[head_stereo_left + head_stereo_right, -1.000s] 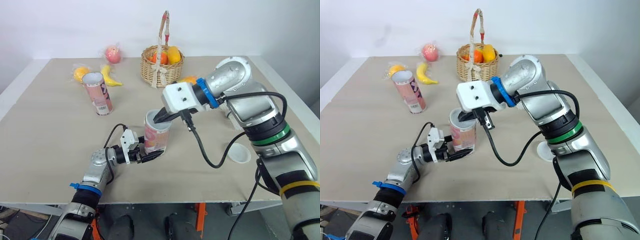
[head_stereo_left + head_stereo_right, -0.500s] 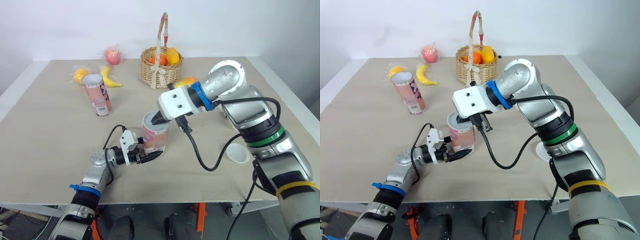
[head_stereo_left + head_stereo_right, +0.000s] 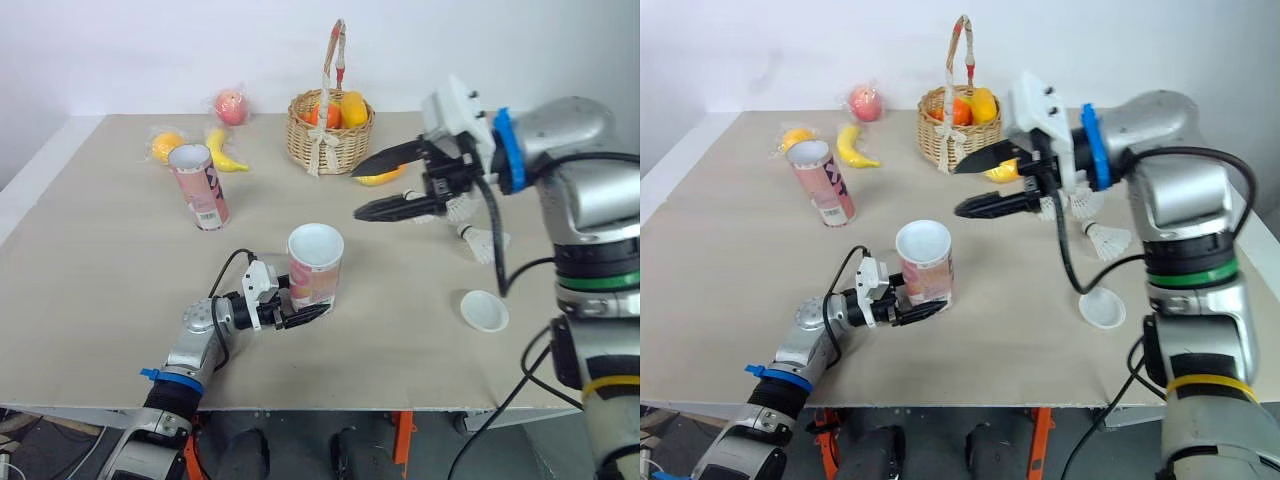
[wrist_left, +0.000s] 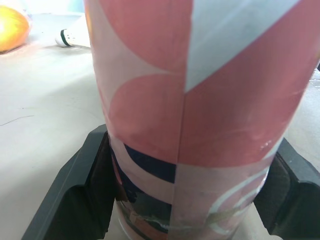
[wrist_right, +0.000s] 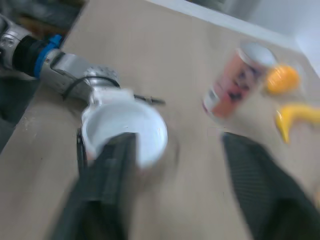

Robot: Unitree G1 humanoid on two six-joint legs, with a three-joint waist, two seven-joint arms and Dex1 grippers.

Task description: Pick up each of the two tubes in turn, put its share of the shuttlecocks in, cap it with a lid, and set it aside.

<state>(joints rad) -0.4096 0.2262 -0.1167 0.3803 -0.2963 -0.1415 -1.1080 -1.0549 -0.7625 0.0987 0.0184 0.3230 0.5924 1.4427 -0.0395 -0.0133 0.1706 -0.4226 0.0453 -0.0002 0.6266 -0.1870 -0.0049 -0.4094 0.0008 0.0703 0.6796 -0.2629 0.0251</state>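
A pink patterned tube (image 3: 315,272) stands upright near the table's front, its mouth showing white inside. My left gripper (image 3: 293,306) is shut on its lower part, with one finger (image 4: 75,200) on each side of the base. My right gripper (image 3: 388,185) hangs open in the air, to the right of the tube and above it, with nothing between its fingers. A second pink tube (image 3: 198,186) stands open-topped at the back left. Three white shuttlecocks (image 3: 482,241) lie on the right behind my right gripper. A white lid (image 3: 484,311) lies at the front right.
A wicker basket (image 3: 330,135) of fruit stands at the back centre. A banana (image 3: 222,153), an orange (image 3: 165,146) and an apple (image 3: 229,105) lie at the back left. Another yellow fruit (image 3: 380,178) lies just behind my right gripper.
My right gripper has lifted away from the tube's mouth, swung back to the right and opened. The left gripper has kept hold of the tube in place.
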